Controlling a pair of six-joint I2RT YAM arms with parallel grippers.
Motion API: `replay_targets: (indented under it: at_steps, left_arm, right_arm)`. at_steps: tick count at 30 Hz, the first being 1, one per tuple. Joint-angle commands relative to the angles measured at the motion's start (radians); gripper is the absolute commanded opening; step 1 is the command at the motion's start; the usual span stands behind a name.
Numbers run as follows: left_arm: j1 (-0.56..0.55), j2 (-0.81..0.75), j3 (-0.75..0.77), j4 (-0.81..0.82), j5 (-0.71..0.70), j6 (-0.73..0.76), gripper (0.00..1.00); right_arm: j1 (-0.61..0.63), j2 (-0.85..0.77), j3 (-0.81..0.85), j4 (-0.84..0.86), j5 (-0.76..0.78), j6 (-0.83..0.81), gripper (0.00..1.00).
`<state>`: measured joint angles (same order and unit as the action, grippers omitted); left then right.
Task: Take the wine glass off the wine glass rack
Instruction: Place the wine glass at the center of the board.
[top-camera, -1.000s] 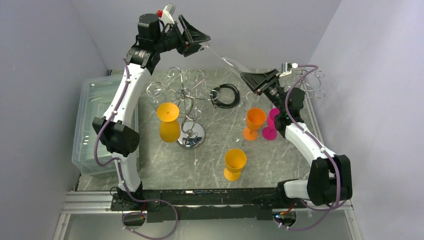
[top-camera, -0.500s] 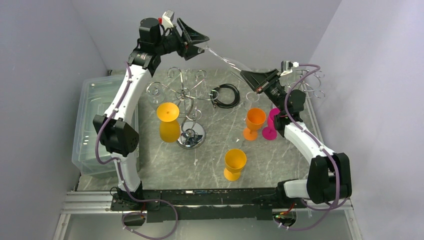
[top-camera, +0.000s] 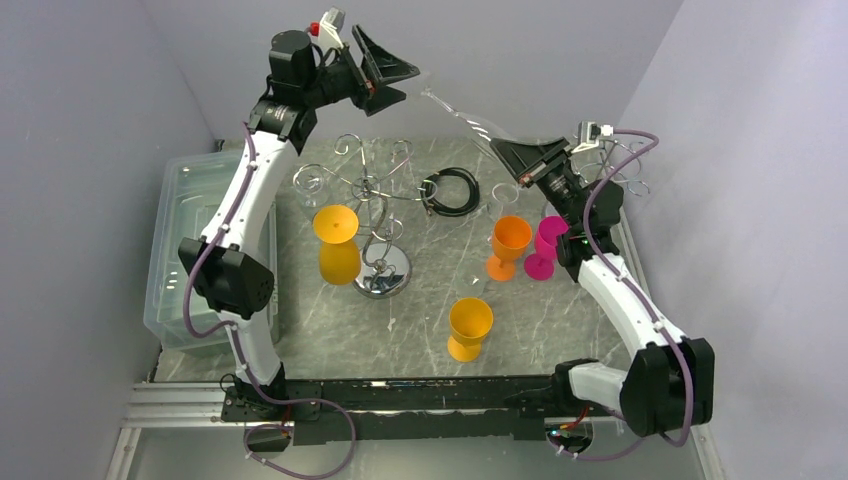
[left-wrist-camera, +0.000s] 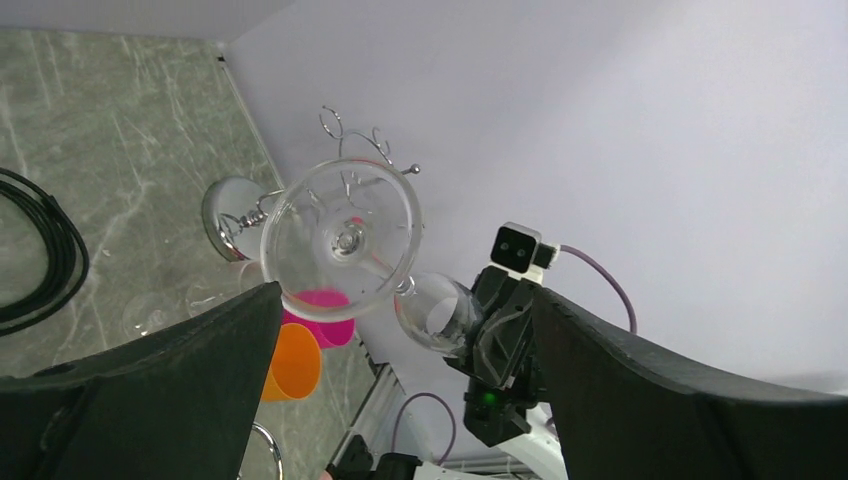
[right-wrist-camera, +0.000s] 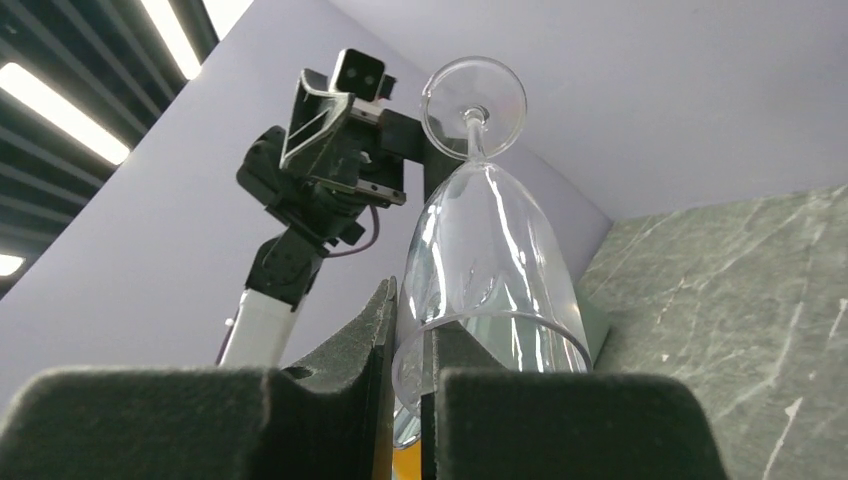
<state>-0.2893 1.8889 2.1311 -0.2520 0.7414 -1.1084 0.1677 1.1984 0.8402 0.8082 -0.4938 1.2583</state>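
Right gripper (right-wrist-camera: 408, 340) pinching clear wine glass (right-wrist-camera: 490, 260) by bowl rim, aloft, apart from wine glass rack (top-camera: 385, 268); I'm seeing left gripper (left-wrist-camera: 405, 293) gaping wide, touching nothing.

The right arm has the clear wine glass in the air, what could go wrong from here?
The right jaws pinch only the rim of the wine glass, which sticks out sideways, so it may slip or crack. Its foot sits close to the open left jaws; a swing might clip it. A drop could hit the orange goblet.
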Motion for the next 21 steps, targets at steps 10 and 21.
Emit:
replay_targets:
  at_steps: [10,21]
  left_arm:
    - [-0.001,-0.133,0.053,-0.149,-0.115,0.265,0.99]
    - [-0.004,-0.234,-0.035,-0.222,-0.163,0.394,1.00]
  right_arm:
    - [-0.006,-0.279,0.164,-0.496,0.129,-0.267,0.00]
    - [-0.005,-0.490,0.414,-1.196,0.277,-0.452,0.00]
